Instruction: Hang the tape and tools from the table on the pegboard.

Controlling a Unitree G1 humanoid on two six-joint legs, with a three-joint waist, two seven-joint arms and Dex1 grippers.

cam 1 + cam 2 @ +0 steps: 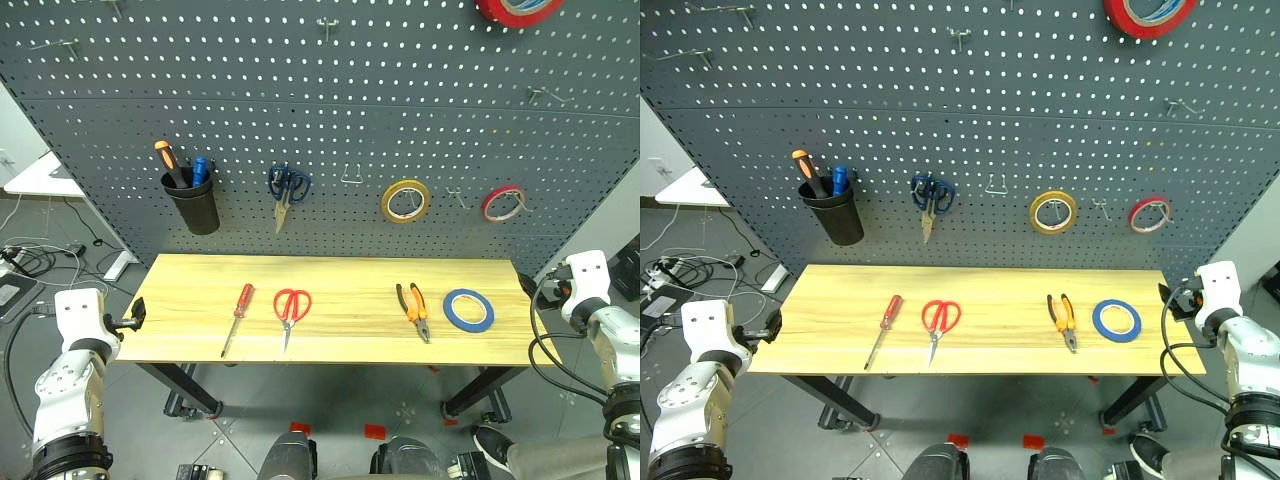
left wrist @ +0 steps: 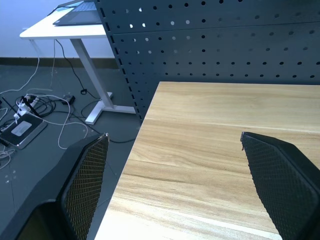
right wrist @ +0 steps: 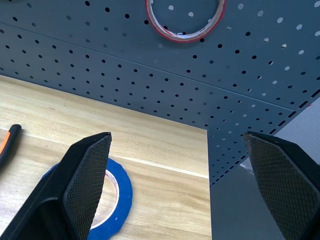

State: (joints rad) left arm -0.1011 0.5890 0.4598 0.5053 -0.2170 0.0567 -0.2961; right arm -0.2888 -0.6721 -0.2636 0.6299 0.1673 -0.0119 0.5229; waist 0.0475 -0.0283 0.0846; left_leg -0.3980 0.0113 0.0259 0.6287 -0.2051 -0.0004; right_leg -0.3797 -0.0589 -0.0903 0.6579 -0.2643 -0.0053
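A: Anchor on the white desk (image 2: 65, 31). What sits around it?

B: Grey floor (image 2: 45, 165) runs under and in front of it. Loose cables (image 2: 35, 102) lie on the floor just in front of its white legs, with a flat grey device (image 2: 20, 131) beside them.

A: And behind the desk?

B: A pale wall (image 2: 30, 15), evenly lit. A dark flat object rests on the desktop; cannot tell what it is.

Two head cameras look down and forward over the whole table (image 1: 340, 275) and pegboard (image 1: 330, 110). Each wrist camera sits close at one table end, facing the pegboard.
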